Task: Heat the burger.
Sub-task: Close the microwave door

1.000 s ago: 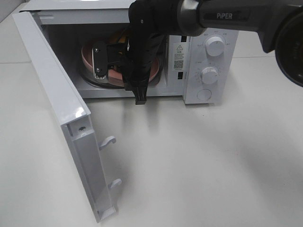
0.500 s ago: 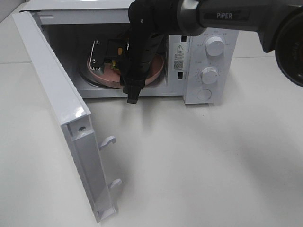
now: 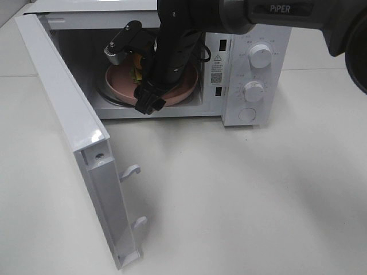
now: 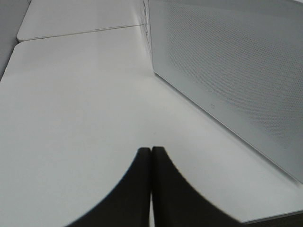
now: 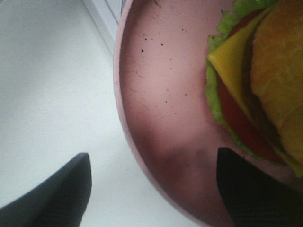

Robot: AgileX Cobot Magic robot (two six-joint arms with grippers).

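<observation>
My right gripper (image 5: pixel 154 189) is gaping wide astride the plate (image 5: pixel 156 94) rim, with the burger (image 5: pixel 265 71) sitting just ahead. My left gripper (image 4: pixel 151 189) is resting shut beside the door (image 4: pixel 227 71).

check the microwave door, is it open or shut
Open: the door is swung wide to the left, and the pink plate shows inside the cavity.

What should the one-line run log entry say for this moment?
burger: on pink plate inside microwave | right hand: open at plate rim | left hand: shut, outside microwave | door: open
</observation>
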